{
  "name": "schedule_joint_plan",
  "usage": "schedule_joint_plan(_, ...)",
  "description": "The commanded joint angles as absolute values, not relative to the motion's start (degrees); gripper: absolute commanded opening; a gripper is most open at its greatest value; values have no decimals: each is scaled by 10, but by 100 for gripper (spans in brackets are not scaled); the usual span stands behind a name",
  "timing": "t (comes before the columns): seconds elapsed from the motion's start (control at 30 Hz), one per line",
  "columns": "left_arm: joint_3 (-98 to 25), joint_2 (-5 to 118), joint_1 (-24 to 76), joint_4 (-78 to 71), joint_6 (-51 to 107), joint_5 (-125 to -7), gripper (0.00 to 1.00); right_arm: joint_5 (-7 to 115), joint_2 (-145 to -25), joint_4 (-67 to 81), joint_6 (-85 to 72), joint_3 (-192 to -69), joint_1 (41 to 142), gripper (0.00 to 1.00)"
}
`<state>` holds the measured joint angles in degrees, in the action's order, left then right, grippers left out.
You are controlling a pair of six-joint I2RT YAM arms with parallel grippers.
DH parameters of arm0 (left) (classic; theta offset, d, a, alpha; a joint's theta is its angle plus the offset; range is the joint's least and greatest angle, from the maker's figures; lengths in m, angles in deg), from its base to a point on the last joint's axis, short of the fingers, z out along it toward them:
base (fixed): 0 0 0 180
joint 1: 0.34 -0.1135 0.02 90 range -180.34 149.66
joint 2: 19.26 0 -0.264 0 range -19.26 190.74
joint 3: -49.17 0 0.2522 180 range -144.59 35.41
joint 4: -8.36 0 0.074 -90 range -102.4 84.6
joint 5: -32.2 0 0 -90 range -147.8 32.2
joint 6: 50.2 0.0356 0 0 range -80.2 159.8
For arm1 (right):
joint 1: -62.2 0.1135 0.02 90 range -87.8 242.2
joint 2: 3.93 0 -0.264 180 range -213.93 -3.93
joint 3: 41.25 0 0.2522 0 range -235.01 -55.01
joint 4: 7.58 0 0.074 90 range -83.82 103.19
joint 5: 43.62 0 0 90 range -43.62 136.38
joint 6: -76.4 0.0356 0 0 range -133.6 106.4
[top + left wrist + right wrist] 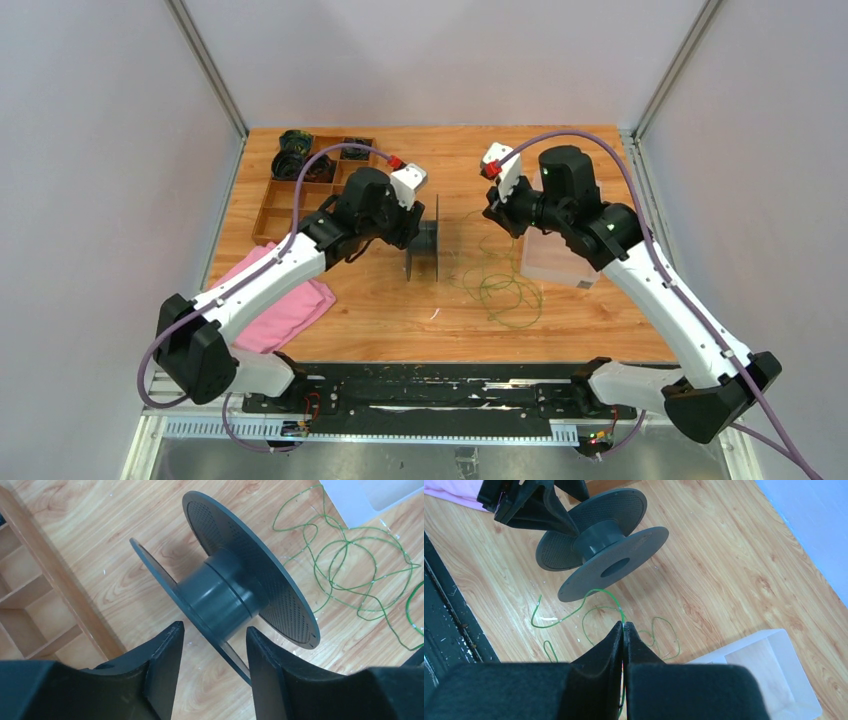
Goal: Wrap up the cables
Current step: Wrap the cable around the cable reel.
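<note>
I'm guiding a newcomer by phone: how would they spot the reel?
Look at the middle of the wooden table. The reel stands on edge there, at the left gripper. It shows two flat dark grey discs on a bare hub, beside the loose green wire.
</note>
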<state>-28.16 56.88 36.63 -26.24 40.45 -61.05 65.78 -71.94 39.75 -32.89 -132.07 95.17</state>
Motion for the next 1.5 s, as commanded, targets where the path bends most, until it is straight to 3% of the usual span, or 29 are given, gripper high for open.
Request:
schedule_joint_plan(0.0,-286,585,368,-225,401,-637,49,644,-699,382,-332,-1311,941,1)
schedule_joint_plan(0.13,-291,600,368,-235,422,-653,38,656,-703,380,-334,-1314,941,1)
schedule_joint_plan(0.37,-277,585,368,-231,445,-654,35,674,-732,369,-344,-1340,941,1)
schedule_joint_plan(1.07,-223,526,356,-198,460,-699,59,658,-867,295,-285,-1448,941,1)
schedule_joint_plan(1.47,-204,502,335,-199,467,-782,72,623,-899,272,-324,-1425,946,1)
